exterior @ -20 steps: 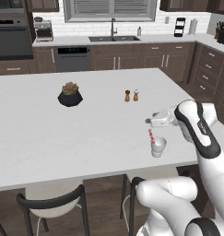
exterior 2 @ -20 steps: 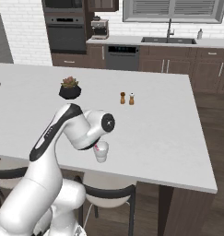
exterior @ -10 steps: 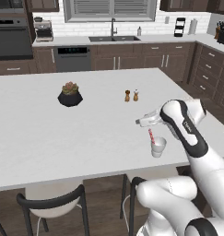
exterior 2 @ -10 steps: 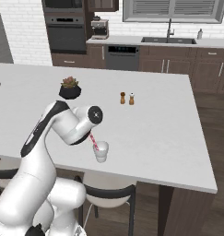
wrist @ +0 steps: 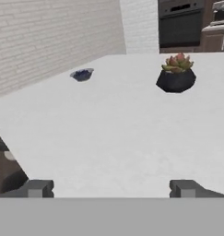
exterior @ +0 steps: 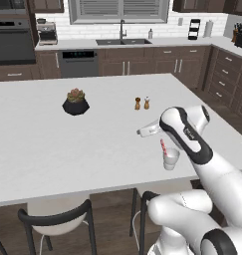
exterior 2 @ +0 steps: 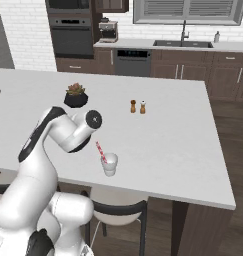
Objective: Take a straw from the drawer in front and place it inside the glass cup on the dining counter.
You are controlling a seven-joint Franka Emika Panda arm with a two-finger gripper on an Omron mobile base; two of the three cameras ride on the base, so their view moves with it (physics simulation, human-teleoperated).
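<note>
Red-and-white striped thin straw point(exterior: 163, 147) stands leaning in the small whitish translucent glass cup point(exterior: 171, 159) on the white dining counter point(exterior: 53, 144), just below and behind the wide-open, empty gripper point(wrist: 111, 188).

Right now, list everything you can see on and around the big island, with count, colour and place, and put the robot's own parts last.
dining counter: one, white, fills the foreground.
glass cup: one, whitish translucent, near the front edge.
straw: one, red and white striped, leaning inside the glass cup.
potted succulent: one, black pot with green and pink plant, left of centre on the dining counter.
shakers: two, one brown and one pale, mid counter.
small bowl: one, dark blue, far edge in the hand view.
stools: three, black backs with pale seats, tucked under the front edge.
sink: one, back wall under the window.
fingers: two, dark, spread wide apart, holding nothing.
</note>
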